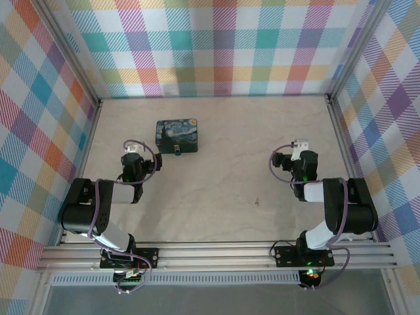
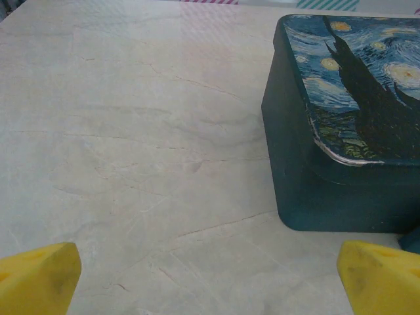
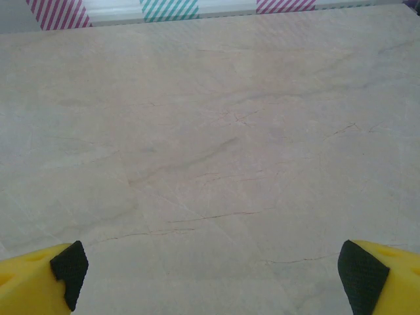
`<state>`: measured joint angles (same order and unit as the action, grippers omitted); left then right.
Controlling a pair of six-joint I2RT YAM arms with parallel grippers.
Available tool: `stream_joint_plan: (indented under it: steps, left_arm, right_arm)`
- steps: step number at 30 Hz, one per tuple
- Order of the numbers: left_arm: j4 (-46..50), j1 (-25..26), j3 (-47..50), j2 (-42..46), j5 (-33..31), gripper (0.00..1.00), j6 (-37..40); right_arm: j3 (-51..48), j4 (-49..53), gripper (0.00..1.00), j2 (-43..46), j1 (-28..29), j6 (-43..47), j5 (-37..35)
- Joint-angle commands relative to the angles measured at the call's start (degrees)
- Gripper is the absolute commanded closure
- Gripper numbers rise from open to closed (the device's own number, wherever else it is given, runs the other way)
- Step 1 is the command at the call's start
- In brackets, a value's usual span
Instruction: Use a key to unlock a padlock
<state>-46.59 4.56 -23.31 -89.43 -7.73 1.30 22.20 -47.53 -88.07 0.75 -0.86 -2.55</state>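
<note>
The small blue padlock point(image 1: 178, 151) hangs on the near side of the painted tin point(image 1: 176, 134). In the left wrist view a teal sliver of the padlock point(image 2: 413, 240) peeks in at the right edge. A tiny dark speck, apparently the key point(image 1: 257, 201), lies mid-table between the arms. My left gripper point(image 1: 134, 153) hovers left of the tin, open and holding nothing, its yellow fingertips point(image 2: 39, 275) wide apart. My right gripper point(image 1: 296, 151) is at the right, open over bare table, fingertips point(image 3: 384, 275) spread.
The dark blue starry-night tin point(image 2: 341, 131) stands close ahead and to the right of my left gripper. Checked cloth walls on metal frames enclose the table point(image 1: 230, 190) on three sides. The arm bases sit on a rail at the near edge.
</note>
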Motion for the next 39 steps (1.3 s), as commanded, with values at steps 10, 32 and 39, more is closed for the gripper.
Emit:
stream_joint_plan:
  steps: [10, 32, 39]
  left_arm:
    - [-0.09, -0.59, -0.55, -0.23, 0.31, 0.00, -0.32]
    - [18.03, -0.60, -4.90, 13.82, 0.28, 0.00, -1.70]
    - [27.36, -0.58, -6.34, 26.08, 0.15, 0.00, -8.79]
  right_arm:
    - [0.74, -1.24, 0.00, 0.09, -0.16, -0.81, -0.24]
    - [0.91, 6.43, 0.00, 8.09, -0.14, -1.79, -1.73]
    - [5.45, 27.39, 0.00, 18.00, -0.15, -7.54, -1.61]
